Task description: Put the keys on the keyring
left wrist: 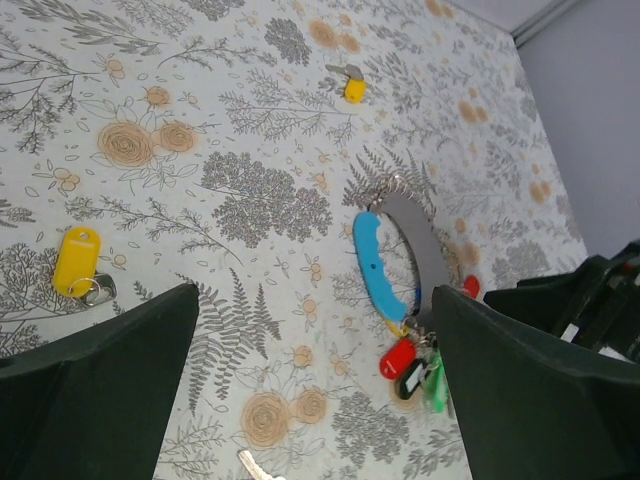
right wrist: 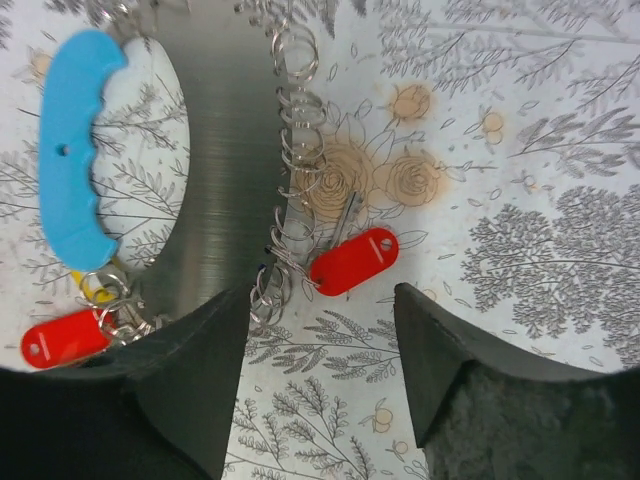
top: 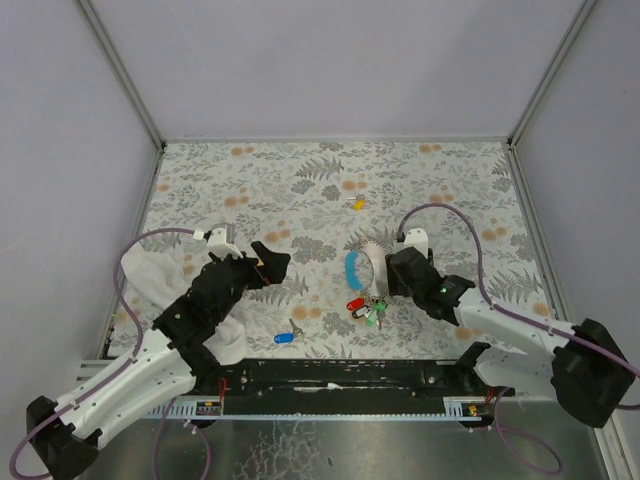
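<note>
You have one keyring [top: 356, 268] on the bench [top: 450, 180], close in front of the right arm. One red key [right wrist: 353, 262] and some black and green keys [left wrist: 435, 380] cluster at its near end. Two yellow keys [left wrist: 77, 262] and one blue key [top: 283, 337] lie loose. Your left end effector [left wrist: 312, 330] stands wide open, holding nothing. Your right end effector [right wrist: 322, 300] is partly open and grips nothing, with one red key just ahead of its fingers.

No legible text or markings
</note>
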`<state>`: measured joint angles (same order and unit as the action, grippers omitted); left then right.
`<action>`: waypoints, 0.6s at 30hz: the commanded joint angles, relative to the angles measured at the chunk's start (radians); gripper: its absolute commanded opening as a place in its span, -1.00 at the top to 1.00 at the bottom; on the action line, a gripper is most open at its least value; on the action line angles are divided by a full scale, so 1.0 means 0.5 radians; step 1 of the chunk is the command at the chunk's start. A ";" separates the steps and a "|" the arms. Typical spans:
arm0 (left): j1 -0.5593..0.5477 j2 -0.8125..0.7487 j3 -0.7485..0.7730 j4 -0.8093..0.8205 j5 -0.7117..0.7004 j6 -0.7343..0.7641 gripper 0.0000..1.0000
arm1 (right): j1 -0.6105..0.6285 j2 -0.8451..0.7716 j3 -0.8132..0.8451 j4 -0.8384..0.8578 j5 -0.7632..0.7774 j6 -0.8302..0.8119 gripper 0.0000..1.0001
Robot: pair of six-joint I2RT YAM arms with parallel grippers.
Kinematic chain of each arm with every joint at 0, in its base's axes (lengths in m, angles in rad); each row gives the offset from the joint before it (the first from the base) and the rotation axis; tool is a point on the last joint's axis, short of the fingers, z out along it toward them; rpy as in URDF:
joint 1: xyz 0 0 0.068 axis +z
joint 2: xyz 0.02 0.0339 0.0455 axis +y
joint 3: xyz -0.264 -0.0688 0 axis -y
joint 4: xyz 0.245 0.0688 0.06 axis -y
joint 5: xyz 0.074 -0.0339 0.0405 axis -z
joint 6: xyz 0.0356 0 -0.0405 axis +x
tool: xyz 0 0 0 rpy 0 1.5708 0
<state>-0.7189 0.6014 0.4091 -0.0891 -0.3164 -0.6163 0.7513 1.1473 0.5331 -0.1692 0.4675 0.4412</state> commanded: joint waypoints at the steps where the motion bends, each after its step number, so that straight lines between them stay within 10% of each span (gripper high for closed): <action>1: 0.008 -0.074 0.214 -0.406 -0.172 -0.280 -1.00 | -0.020 -0.333 0.018 -0.125 0.073 0.041 -0.50; 3: 0.005 -0.114 0.292 -0.519 -0.199 -0.344 -1.00 | -0.018 -0.478 0.040 -0.247 0.128 0.009 -0.99; 18: 0.004 -0.599 0.619 -0.722 -0.110 0.111 -1.00 | -0.018 -1.740 0.308 -0.808 0.316 -0.140 -0.98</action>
<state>-0.7189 0.3504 0.6880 -0.4137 -0.3580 -0.6464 0.7467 0.3332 0.5957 -0.4980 0.5648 0.4267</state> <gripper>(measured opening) 0.998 0.986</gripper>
